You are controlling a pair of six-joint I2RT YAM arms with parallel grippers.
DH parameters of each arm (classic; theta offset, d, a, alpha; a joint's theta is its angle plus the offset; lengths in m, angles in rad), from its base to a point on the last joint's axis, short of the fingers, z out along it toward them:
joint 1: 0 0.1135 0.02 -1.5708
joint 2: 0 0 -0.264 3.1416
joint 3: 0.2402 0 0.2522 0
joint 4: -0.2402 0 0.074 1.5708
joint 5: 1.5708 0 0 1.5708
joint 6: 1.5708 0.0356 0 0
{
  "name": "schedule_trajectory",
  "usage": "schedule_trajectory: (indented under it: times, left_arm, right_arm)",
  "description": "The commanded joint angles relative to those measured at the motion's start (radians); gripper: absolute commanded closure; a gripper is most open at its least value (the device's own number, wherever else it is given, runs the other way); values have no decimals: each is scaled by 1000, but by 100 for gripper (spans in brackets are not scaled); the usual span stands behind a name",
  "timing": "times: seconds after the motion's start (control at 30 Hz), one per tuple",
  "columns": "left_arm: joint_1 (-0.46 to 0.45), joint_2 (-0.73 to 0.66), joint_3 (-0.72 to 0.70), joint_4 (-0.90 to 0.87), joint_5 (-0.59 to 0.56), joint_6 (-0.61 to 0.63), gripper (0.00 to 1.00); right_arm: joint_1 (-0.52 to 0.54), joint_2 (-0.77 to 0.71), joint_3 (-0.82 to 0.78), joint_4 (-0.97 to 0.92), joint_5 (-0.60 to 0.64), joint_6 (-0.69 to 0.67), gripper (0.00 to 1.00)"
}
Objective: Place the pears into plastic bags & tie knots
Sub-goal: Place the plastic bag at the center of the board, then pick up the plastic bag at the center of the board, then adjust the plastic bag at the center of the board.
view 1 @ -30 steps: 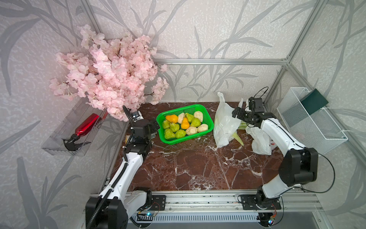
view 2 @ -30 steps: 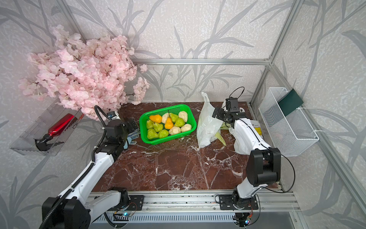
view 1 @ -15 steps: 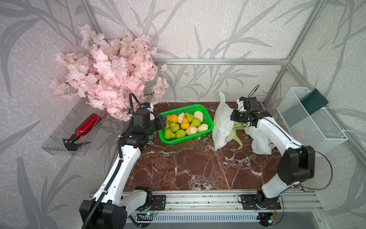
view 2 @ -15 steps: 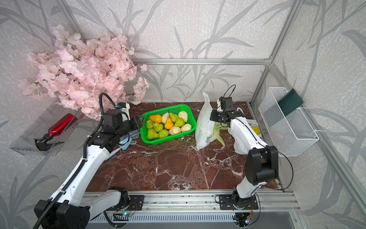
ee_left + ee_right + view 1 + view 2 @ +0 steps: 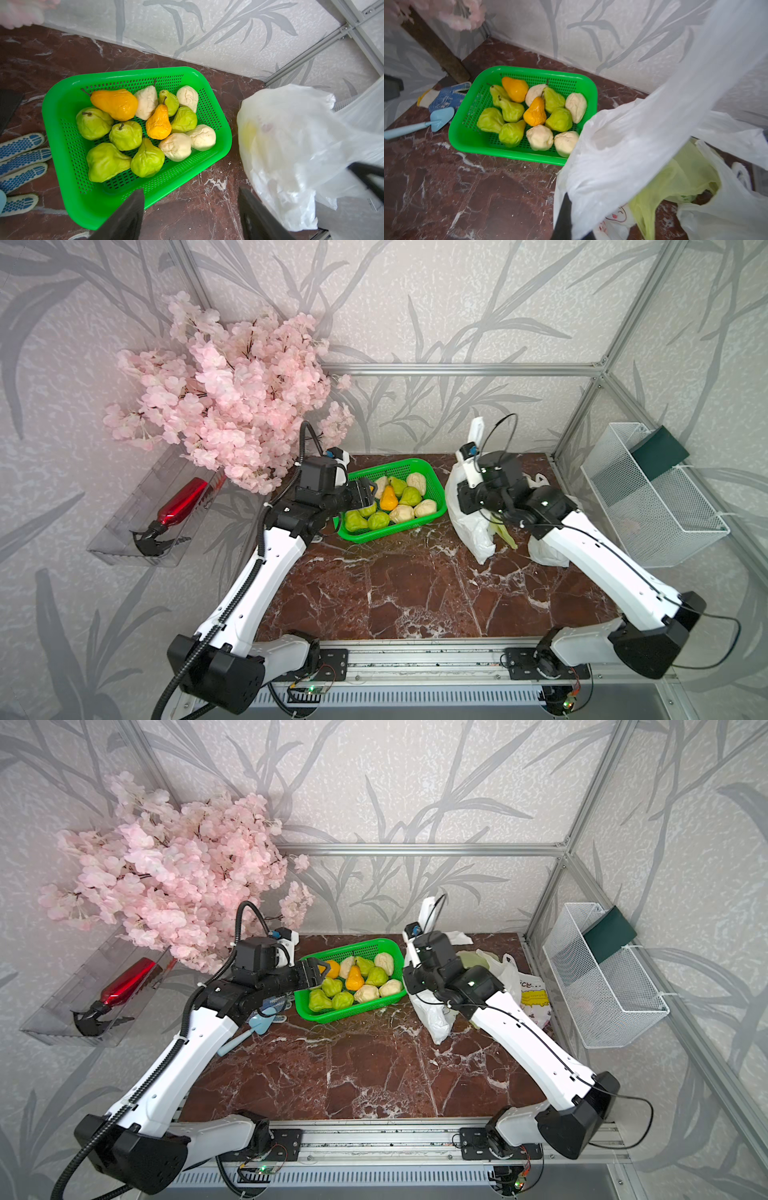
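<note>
Pears (image 5: 125, 135): all in green basket (image 5: 60, 99), none bagged. White bag (image 5: 471, 526) held upright just beside basket, handle newly clamped in right gripper (image 5: 566, 220); judged ready for loading. Left gripper (image 5: 318, 973) newly swung over basket's edge, spread wide, empty, arm stretched forward.

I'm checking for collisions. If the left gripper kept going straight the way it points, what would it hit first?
Probably the pears in the green basket. The left gripper, jaws open, points across it. Depth is unclear, and on a shallower line it might reach the white bag instead.
</note>
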Motion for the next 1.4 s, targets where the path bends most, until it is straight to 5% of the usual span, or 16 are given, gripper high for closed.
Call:
schedule_trajectory:
  times: [0.0,0.07,0.23,0.4,0.67,0.93,1.0,1.17,1.2,1.33,1.37]
  left_arm:
    - [95,-22,-10,-20,98,-88,27]
    - [163,-30,-33,-15,144,-121,28]
    - [279,-37,-57,-84,131,-95,28]
    - [214,-18,-87,-43,148,-81,22]
    - [-29,12,-139,60,122,-194,7]
    - [-132,113,-99,72,-47,-158,1]
    - [-139,149,-108,146,-44,-162,2]
    - [-175,248,-144,437,32,-181,27]
    - [-178,265,-146,492,47,-182,36]
    - [-177,294,-115,508,82,-93,98]
    - [-176,285,-92,456,84,-45,100]
  right_arm:
    - [126,156,-15,57,11,125,92]
    - [192,264,37,95,-21,146,84]
    - [167,360,115,107,-445,214,43]
    - [9,143,-55,193,-597,301,35]
    - [-202,-8,-206,91,-410,271,34]
    - [-219,189,-111,48,-44,210,28]
    - [-225,214,-118,6,-47,228,29]
    - [-296,213,-312,234,-193,288,32]
    - [-332,231,-318,249,-215,295,32]
    - [-461,306,-285,191,-167,273,33]
    - [-484,309,-276,172,-148,265,33]
